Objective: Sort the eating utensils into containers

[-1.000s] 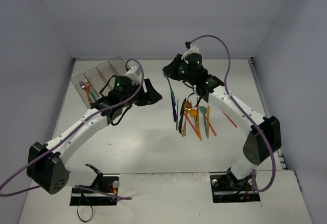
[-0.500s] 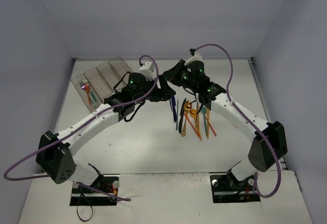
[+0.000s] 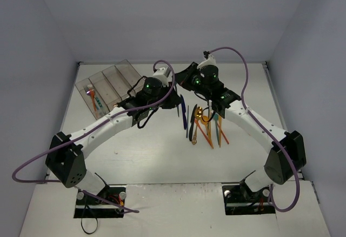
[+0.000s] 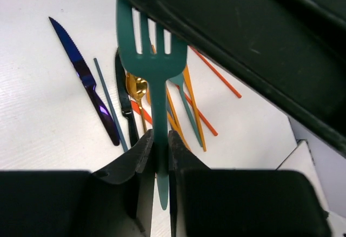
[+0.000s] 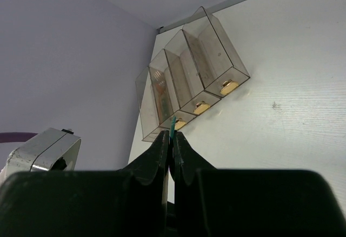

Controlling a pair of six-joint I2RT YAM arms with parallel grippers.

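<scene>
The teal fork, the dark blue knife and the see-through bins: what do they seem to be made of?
The teal fork looks like matte plastic: flat, even colour, no bright glints. The dark blue knife looks like coated metal, glossy with a purple sheen, though shiny plastic is possible. The bins look like smoky clear plastic: you see through their walls.

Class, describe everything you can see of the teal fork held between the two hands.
The teal fork is slim, one-piece, matte and plastic-looking. Its handle is pinched between the shut fingers of the left hand, end poking past them. Its tines reach under the right hand, where a teal tip shows between shut fingers.
</scene>
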